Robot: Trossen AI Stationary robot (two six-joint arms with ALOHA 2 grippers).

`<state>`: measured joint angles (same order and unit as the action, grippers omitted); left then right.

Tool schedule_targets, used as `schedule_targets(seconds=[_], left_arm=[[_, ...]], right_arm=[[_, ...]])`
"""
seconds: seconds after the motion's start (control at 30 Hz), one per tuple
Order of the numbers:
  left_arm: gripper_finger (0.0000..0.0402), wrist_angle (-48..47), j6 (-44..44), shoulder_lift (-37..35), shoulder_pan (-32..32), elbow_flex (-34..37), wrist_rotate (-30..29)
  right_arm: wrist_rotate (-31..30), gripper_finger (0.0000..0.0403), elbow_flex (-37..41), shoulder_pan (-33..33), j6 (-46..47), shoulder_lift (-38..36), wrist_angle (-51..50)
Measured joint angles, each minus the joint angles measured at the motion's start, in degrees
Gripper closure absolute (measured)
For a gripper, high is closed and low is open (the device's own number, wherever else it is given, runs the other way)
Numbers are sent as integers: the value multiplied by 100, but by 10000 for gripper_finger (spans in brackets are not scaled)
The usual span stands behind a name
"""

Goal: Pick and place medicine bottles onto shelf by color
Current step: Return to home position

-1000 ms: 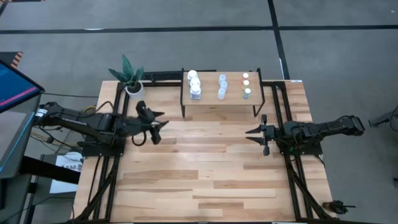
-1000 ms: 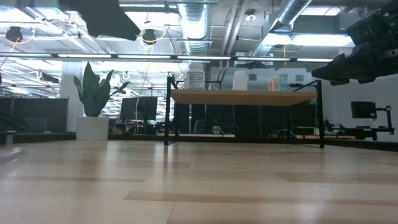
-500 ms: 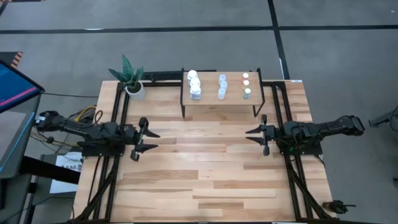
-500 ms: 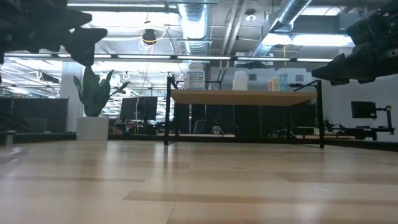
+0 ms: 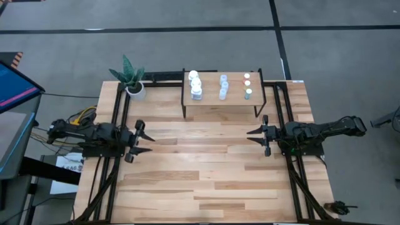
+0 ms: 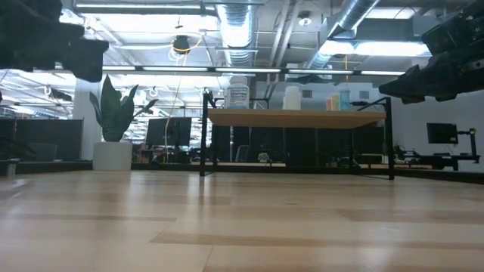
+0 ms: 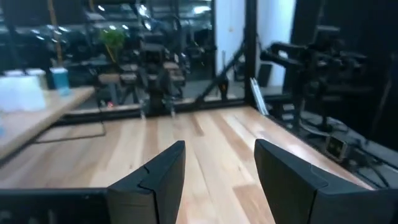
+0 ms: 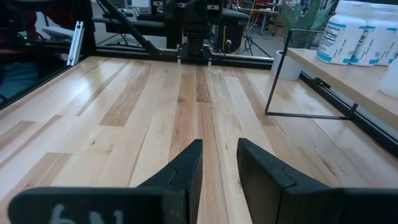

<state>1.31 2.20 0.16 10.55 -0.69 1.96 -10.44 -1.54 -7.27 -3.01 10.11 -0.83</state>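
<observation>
Table: light wood planks (image 5: 206,181) on a black frame, with grey floor all around.
Left gripper: it (image 5: 150,144) hangs over the left side of the table, close to the edge, and points toward the middle. Its arm is folded low along the frame.
Left jaws: wide apart. In the left wrist view only planks show between the two dark fingers (image 7: 155,180), so it holds nothing.
Right gripper: it (image 5: 249,136) hangs over the right side, facing the left one and well apart from it.
Right jaws: also apart, with a smaller gap, and nothing is between the fingers (image 8: 183,171).
Shelf: it (image 5: 220,104) stands on thin black legs at the far edge of the table, in the middle, beyond both grippers.
White bottles: three (image 5: 195,84) in a near-to-far row on the left part of the shelf.
Clear bottles: three (image 5: 223,87) in a row in the middle part.
Small bottles: three (image 5: 247,84) in a row on the right part. The nearest has a green body, the next a yellowish one, the farthest a red one.
Plant: in a white pot (image 5: 134,89) at the far left corner, near the shelf.
Room: ceiling pipes (image 6: 234,23) and lamps show behind the shelf in the low view.
</observation>
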Motion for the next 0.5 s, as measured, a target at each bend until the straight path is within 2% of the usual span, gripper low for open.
schedule_targets(seconds=[0.17,0.5], left_arm=[[219,-24,31,52,-4,0,-335],[219,-20,26,206,-2,0,-308]], right_arm=[[0,280,0,-2,0,0,-1],[0,280,0,0,0,0,-1]])
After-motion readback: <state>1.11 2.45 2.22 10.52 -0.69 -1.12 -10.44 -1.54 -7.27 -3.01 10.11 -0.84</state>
